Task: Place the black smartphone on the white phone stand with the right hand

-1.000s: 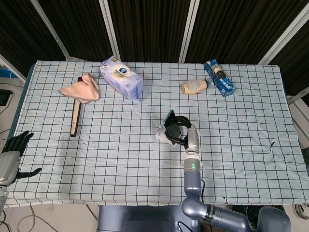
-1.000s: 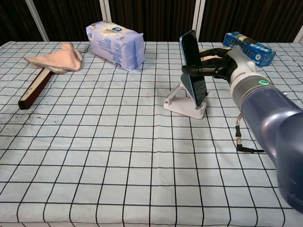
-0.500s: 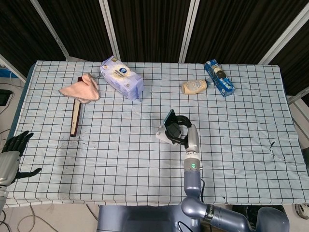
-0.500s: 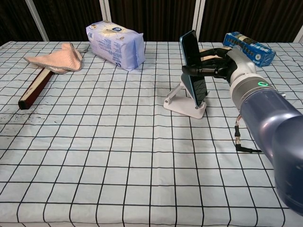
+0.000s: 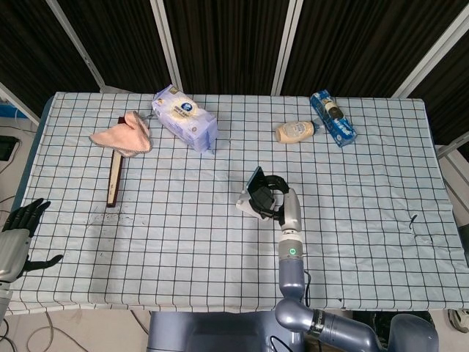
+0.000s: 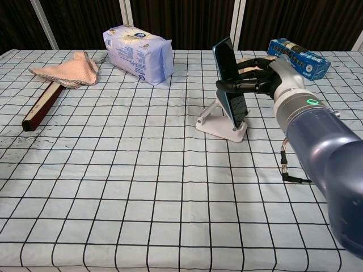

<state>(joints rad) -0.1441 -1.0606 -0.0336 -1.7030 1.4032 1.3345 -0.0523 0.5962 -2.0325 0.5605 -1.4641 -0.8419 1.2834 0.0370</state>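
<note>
The right hand (image 6: pixel 256 76) reaches forward over the checkered counter (image 6: pixel 142 187), fingers wrapped around the black smartphone (image 6: pixel 229 81). The phone stands tilted on the white phone stand (image 6: pixel 220 125). The left hand (image 5: pixel 22 224) hangs off the counter's near-left edge, fingers spread, holding nothing.

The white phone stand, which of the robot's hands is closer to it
Right. The right hand holds the black smartphone directly over the white phone stand; the left hand hangs off the table's near-left edge.

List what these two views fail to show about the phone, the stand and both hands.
- Chest view: whether the black smartphone sits in the white phone stand lip; its own lower edge hides this.
- Head view: right hand covers phone and stand.
- Left hand: at frame edge, absent from chest view.
</note>
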